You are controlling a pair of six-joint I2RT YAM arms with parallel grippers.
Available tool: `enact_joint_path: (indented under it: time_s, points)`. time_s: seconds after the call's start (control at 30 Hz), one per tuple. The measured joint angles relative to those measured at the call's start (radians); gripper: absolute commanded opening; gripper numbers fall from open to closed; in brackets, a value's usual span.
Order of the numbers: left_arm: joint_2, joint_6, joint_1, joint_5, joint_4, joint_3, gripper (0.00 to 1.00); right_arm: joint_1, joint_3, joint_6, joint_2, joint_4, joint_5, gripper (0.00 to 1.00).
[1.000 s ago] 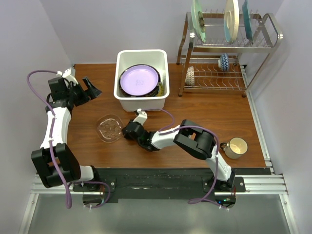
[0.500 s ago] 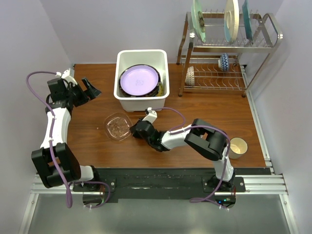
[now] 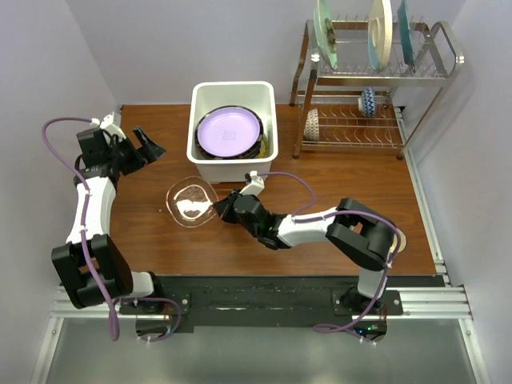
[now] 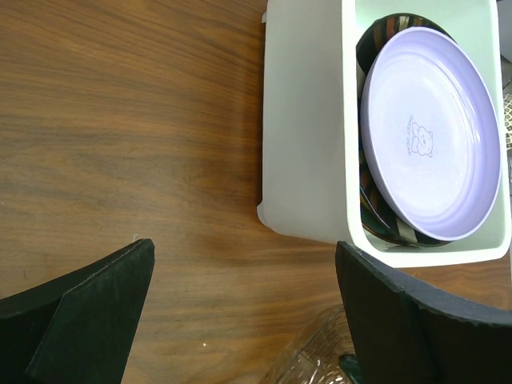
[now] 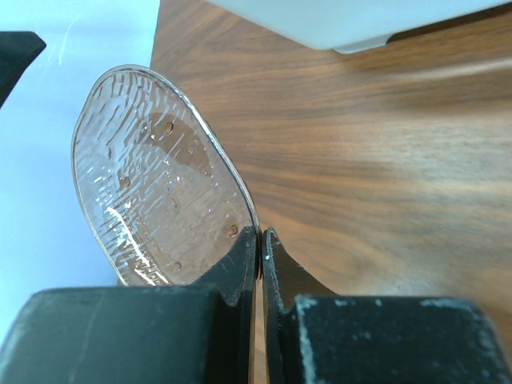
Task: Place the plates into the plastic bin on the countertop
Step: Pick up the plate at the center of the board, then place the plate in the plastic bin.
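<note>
Hiding most of the striped plate [image 4: 388, 32]: lilac plate [image 4: 428, 132].

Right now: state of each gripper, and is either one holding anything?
Left gripper: open, holding nothing.
Right gripper: shut on the rim of the clear glass plate.

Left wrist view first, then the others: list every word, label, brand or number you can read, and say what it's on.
Lilac plate: a faint bear drawing with a short line of lettering beside it, too small to read.
Bin: no text visible.
Glass plate: no text, only a ribbed pattern.
Rack and its dishes: no text legible.
</note>
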Motion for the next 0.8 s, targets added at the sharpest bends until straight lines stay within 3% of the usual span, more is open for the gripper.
enact_joint_path:
  time_s: [0.53,0.8]
  points:
    - [0.000,-0.006,0.000,0.000,0.002,-0.016,1.00,0.000,-0.039,-0.092,-0.304,-0.052,0.021,0.00]
    - [0.000,-0.006,0.000,-0.001,0.002,-0.017,1.00,-0.008,-0.032,-0.148,-0.346,-0.123,0.060,0.00]
